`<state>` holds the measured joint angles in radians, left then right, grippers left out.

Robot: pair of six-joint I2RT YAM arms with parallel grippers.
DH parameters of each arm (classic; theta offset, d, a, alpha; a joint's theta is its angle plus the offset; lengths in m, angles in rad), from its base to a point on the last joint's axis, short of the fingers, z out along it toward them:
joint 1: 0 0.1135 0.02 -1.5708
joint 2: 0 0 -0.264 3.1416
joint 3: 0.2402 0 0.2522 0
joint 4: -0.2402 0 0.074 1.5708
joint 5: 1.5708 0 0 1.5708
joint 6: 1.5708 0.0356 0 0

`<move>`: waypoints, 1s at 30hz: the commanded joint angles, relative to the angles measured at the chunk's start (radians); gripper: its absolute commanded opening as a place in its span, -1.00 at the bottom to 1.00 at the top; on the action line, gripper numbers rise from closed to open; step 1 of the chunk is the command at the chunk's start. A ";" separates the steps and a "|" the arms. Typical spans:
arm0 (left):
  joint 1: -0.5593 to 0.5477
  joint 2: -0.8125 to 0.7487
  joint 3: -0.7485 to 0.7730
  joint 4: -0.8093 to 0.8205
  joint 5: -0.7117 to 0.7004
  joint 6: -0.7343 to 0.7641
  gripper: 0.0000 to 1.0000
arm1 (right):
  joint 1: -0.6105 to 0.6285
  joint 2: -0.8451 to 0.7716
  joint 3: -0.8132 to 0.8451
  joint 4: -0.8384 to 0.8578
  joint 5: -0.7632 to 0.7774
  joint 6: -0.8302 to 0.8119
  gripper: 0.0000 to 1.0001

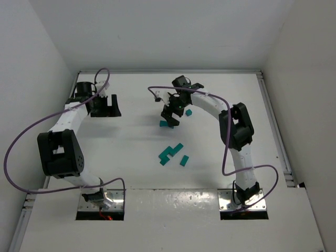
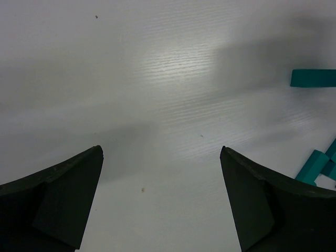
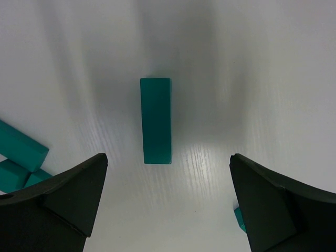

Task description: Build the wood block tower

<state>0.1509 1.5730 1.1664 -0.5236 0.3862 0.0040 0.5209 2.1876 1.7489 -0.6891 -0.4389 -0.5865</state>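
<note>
Top external view is showing a cluster (image 1: 170, 153) of teal blocks lying flat near the middle of the white desk (image 1: 131, 142), with one lone block (image 1: 184, 160) lying just right of the cluster. Beyond the cluster, a bar (image 1: 166, 124) is lying flat on the desk. The right pincer (image 1: 171, 116) is hovering directly over the bar. Another small block (image 1: 188, 112) is sitting beyond and to the right of the cluster, just beside that pincer. The left pincer (image 1: 106, 110) is hanging well to the left of the cluster and farther back, over the desk.

In the right wrist view, the bar (image 3: 156, 121) is lying lengthways ahead of the right pincer (image 3: 168, 155). The jaws are standing spread wide on either side of it, touching nothing. Part of the cluster (image 3: 18, 152) is showing at the left edge.

In the left wrist view, the left pincer (image 2: 161, 152) is likewise spread wide and pinching nothing. The cluster (image 2: 315, 168) and the bar (image 2: 313, 77) are showing at the right edge, well apart from the fingers.
</note>
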 commanded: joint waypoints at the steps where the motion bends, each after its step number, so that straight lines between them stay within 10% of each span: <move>1: 0.018 0.015 0.041 0.011 0.034 -0.013 0.99 | 0.025 0.018 0.015 0.046 0.012 -0.022 1.00; 11: 0.027 0.051 0.070 0.011 0.033 -0.033 0.99 | 0.057 0.070 0.041 0.057 0.025 -0.047 0.86; 30: 0.045 0.081 0.079 0.011 0.033 -0.024 0.99 | 0.064 0.071 -0.008 0.046 0.043 -0.062 -0.13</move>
<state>0.1852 1.6505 1.2057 -0.5266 0.3992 -0.0196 0.5804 2.3081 1.7596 -0.6563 -0.3981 -0.6468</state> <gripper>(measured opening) 0.995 0.446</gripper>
